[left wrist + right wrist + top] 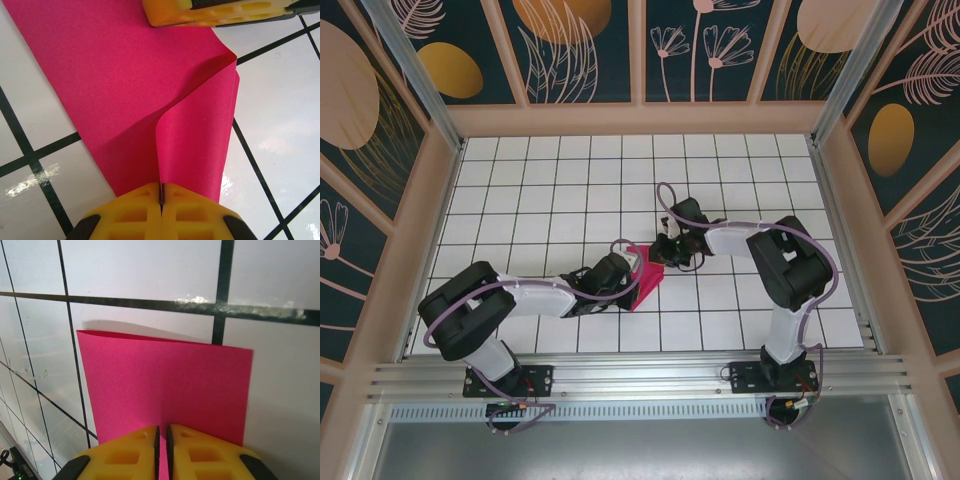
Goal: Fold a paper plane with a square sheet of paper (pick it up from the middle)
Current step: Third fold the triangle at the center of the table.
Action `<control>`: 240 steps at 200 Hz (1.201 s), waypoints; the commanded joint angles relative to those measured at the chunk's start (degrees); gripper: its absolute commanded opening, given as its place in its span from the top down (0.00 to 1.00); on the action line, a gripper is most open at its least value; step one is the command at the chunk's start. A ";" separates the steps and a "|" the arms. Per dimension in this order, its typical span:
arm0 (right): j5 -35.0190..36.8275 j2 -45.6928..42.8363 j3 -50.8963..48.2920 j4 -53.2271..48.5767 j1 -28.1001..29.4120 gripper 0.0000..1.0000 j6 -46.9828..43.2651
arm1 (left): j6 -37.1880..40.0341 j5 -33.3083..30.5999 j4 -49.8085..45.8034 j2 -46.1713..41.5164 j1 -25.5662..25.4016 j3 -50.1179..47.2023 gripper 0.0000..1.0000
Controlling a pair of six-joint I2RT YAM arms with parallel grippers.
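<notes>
On the desk (550, 180) the left gripper (161, 192) pinches the paper (125, 75), folded once; most folds look pending

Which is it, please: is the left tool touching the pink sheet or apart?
Touching: left wrist view shows the left tool pinching the pink sheet.

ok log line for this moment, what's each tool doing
left tool: shut on pink sheet | right tool: part open at its far end | sheet: doubled over, fold bulging, not flat | surface: tiled table
</notes>
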 commanded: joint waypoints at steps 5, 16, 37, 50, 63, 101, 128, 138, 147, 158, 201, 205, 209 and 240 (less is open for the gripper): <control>2.32 -5.27 -1.47 -1.19 -0.05 0.82 0.98 | -1.03 -0.32 -0.21 0.77 0.20 -0.76 0.97; 2.80 -7.00 -1.72 -0.97 -0.53 0.81 1.21 | -1.04 0.00 0.33 0.47 0.27 -0.94 0.97; 0.22 -7.60 -2.03 0.31 -0.59 0.81 1.28 | -0.52 0.71 0.26 0.63 0.22 -0.46 0.97; -0.10 -6.59 -1.78 0.74 -0.58 0.83 1.69 | -0.33 0.94 0.25 0.44 0.26 -0.47 0.98; -0.73 -4.72 -1.20 1.02 -0.63 0.86 1.62 | -0.42 0.64 0.14 0.11 0.21 -0.68 0.97; -0.62 0.72 1.05 -0.63 0.10 0.88 0.61 | -0.16 -0.06 -0.45 -0.77 0.24 -0.55 0.98; 2.18 2.95 1.73 -2.88 0.69 0.88 0.07 | -0.30 -0.46 -0.87 -1.71 0.23 -0.50 0.98; 3.01 3.16 1.43 -3.15 0.76 0.89 0.03 | -0.25 -0.74 -1.14 -2.12 0.28 -0.42 0.98; 4.01 3.35 1.43 -3.93 0.82 0.89 0.00 | -0.11 -0.94 -1.56 -2.35 0.24 -0.26 0.98; 4.84 3.37 1.28 -4.43 0.89 0.89 -0.27 | -0.20 -1.59 -1.71 -2.68 0.20 -0.33 0.98; 5.17 3.09 0.61 -4.44 0.87 0.89 -0.32 | -0.11 -1.16 -1.54 -1.80 0.21 -0.14 0.98; 5.20 3.10 0.55 -4.43 0.86 0.89 -0.28 | -0.20 -1.08 -1.49 -1.62 0.20 -0.13 0.98; 5.22 3.09 0.59 -4.35 0.91 0.89 -0.24 | -0.31 -0.88 -1.39 -1.45 0.20 -0.19 0.98; 5.13 2.86 0.67 -4.26 0.88 0.89 -0.02 | -1.11 -0.35 -0.46 -0.45 0.24 -0.63 0.98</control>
